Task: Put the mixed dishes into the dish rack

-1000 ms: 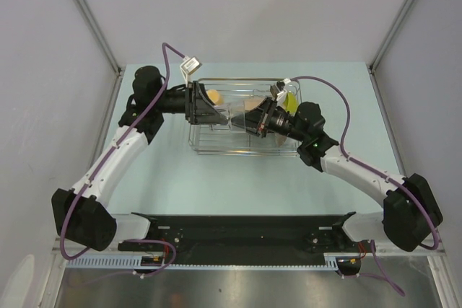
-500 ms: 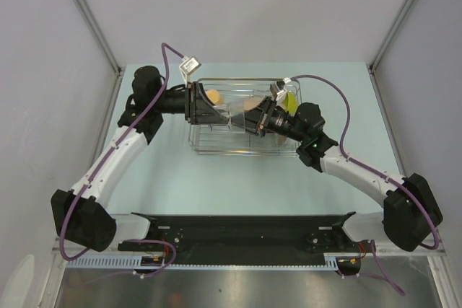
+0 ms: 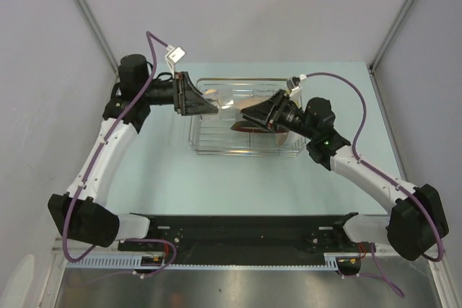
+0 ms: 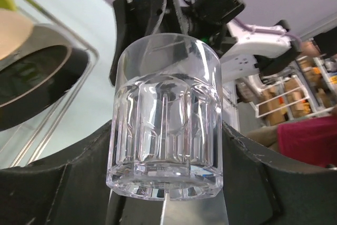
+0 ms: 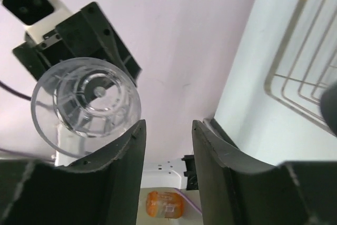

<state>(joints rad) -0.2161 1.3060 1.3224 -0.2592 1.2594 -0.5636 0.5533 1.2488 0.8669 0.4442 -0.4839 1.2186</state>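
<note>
One glass (image 4: pixel 166 114) sits clamped in left gripper (image 4: pixel 164 175), right gripper (image 5: pixel 168 146) parted, empty; set glass upside down at rack's (image 3: pixel 209 138) 7 o'clock, gently.

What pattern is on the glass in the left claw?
Clear glass with vertical fluted panels around its sides; best seen in the left wrist view.
</note>
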